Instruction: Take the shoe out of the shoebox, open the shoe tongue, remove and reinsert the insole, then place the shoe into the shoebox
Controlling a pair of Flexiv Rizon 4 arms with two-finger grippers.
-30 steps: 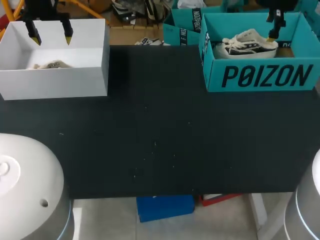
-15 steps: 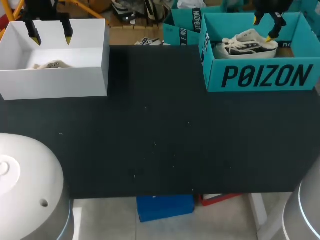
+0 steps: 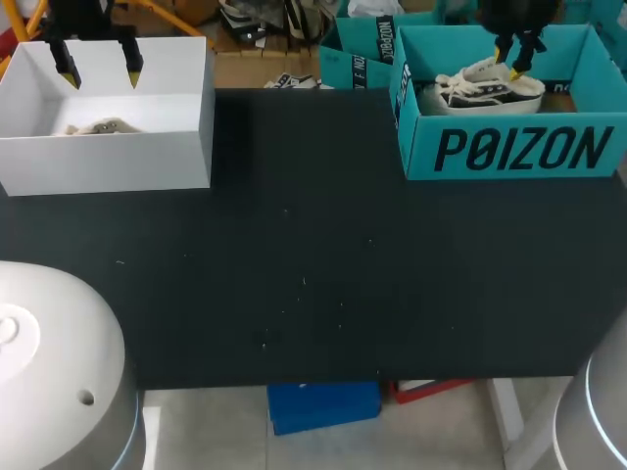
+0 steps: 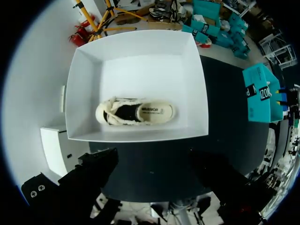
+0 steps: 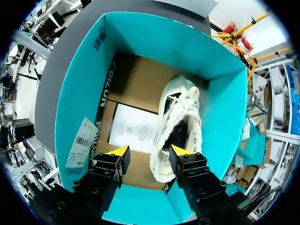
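Observation:
A white and black shoe (image 3: 487, 86) lies inside the teal shoebox (image 3: 509, 149) at the table's back right. My right gripper (image 3: 507, 61) hangs over the shoe's heel end. In the right wrist view the right gripper (image 5: 148, 151) is open. The shoe (image 5: 180, 119) has its heel in the gap, close to one finger (image 5: 182, 152) and clear of the other. Paper lines the floor of the shoebox (image 5: 82, 93). My left gripper (image 3: 100, 76) stands open above the white box (image 3: 108, 162), which holds a second shoe (image 4: 136, 111).
The white box (image 4: 197, 93) sits at the table's back left corner. More teal boxes (image 3: 358, 49) stand just behind the shoebox. The black tabletop (image 3: 313, 274) stretches bare between the two boxes and towards the front edge.
My right gripper has shifted left over the shoe, and its fingers have come closer together. The left arm has stayed still.

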